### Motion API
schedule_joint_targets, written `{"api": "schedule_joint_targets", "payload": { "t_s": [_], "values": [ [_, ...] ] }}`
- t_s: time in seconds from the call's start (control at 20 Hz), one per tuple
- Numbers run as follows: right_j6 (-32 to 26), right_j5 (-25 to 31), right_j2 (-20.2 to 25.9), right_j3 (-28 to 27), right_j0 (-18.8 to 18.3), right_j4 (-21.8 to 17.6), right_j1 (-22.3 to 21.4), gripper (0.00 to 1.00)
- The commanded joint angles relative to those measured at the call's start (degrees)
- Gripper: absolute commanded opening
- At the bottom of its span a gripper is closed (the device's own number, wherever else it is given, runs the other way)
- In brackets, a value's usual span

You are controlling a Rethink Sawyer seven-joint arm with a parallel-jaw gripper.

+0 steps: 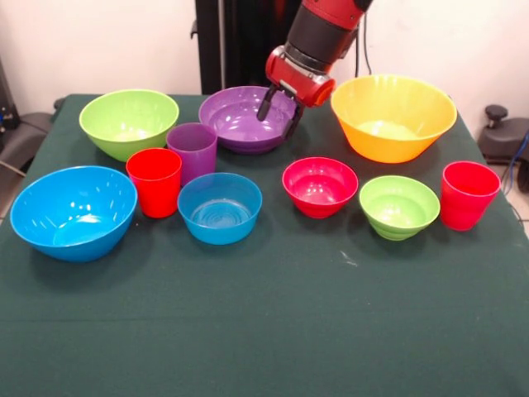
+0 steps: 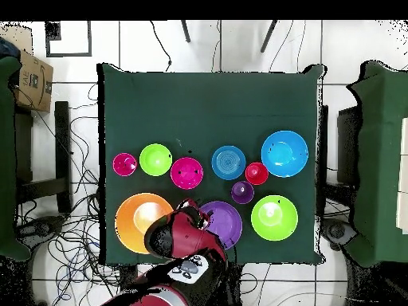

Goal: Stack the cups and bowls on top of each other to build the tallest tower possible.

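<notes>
My gripper (image 1: pixel 279 117) hangs open over the right rim of the large purple bowl (image 1: pixel 238 121), with nothing held. One finger (image 1: pixel 264 107) shows against the bowl's inside and the other sits at its rim; I cannot tell whether they touch. The big yellow bowl (image 1: pixel 393 116) stands just right of it. Along the left are the large lime green bowl (image 1: pixel 129 122), purple cup (image 1: pixel 193 149), a red cup (image 1: pixel 154 180), large blue bowl (image 1: pixel 74 211) and small blue bowl (image 1: pixel 220 207). The red-pink bowl (image 1: pixel 320 186), small green bowl (image 1: pixel 399 207) and second red cup (image 1: pixel 469 194) stand right. Nothing is stacked.
All pieces stand on a dark green tablecloth (image 1: pixel 264 331). From overhead, the red arm (image 2: pixel 179 237) covers the gap between the yellow bowl (image 2: pixel 137 223) and purple bowl (image 2: pixel 226 226). Cables lie on the floor and a cardboard box (image 2: pixel 32 80) sits beside the table.
</notes>
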Motion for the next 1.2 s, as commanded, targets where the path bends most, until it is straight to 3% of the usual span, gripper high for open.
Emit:
{"api": "schedule_joint_targets", "payload": {
  "t_s": [0.05, 0.25, 0.65, 1.2],
  "values": [
    [12.3, -6.0, 9.5, 2.6, -1.5, -0.1, 2.8, 1.0],
    [14.5, -10.8, 10.6, 3.1, -2.0, 0.6, 4.2, 1.0],
    [14.0, -14.1, 10.9, 2.9, -2.8, 0.3, 6.9, 1.0],
    [12.5, -14.0, 11.0, 1.5, -3.7, -0.2, 8.3, 1.0]
  ]
}}
